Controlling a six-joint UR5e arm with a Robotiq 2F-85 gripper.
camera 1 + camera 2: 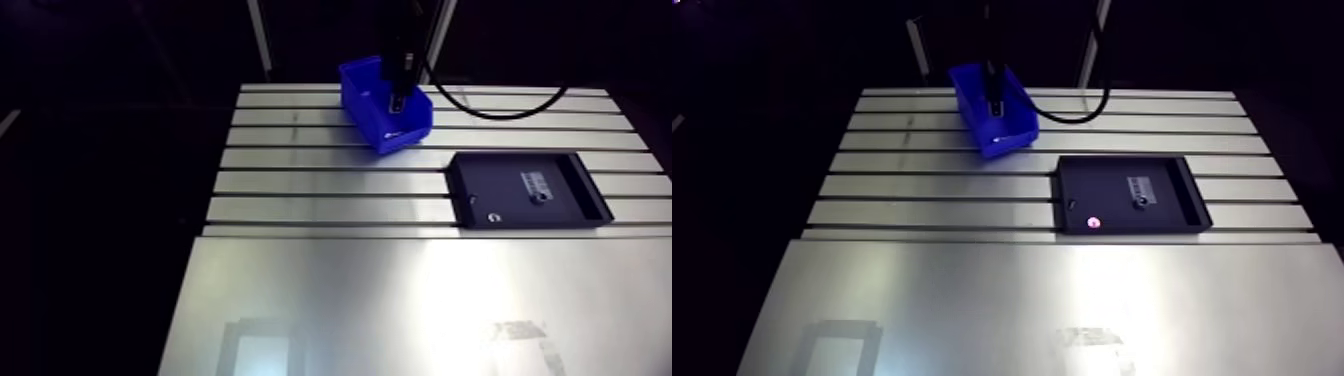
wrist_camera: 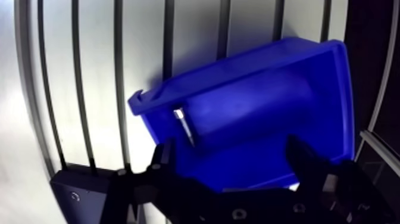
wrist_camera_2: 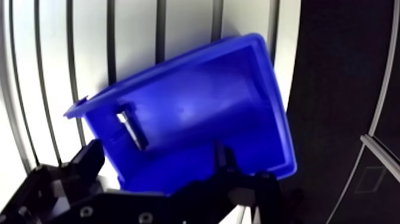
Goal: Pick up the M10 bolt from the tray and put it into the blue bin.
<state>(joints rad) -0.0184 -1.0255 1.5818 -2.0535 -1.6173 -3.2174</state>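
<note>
Slotted aluminium counter (image 1: 330, 200) carries two things: a blue bin (image 1: 362, 98) and, well apart from the bin on its open-fronted side, a black tray (image 1: 500, 180). A couple of small bits (image 1: 540, 197) lie in that tray (too small to name).

The gripper (image 2: 232, 152) hangs right above the bin. In the wrist view its fingers (image 2: 163, 161) stand spread wide, with nothing pinched between them and only the bin's floor showing in the gap.

The bolt (image 2: 183, 124) is inside the bin, a thin silvery shaft close to the bin's low front lip and slanted against the inner wall. Whether it lies at rest or is dropping cannot be told. It sits just ahead of one finger and touches neither.

As for handling, the bolt is judged to be steel: stiff, dense for its size and in no way fragile. Its round shaft is likely to roll on a flat floor and could slip if pinched near the tip. The best hold would be across the shaft, close under the head, where the thread gives the fingers some bite (the head also stops it sliding through). From how things lie, the bolt looks delivered, so no new hold seems needed.
</note>
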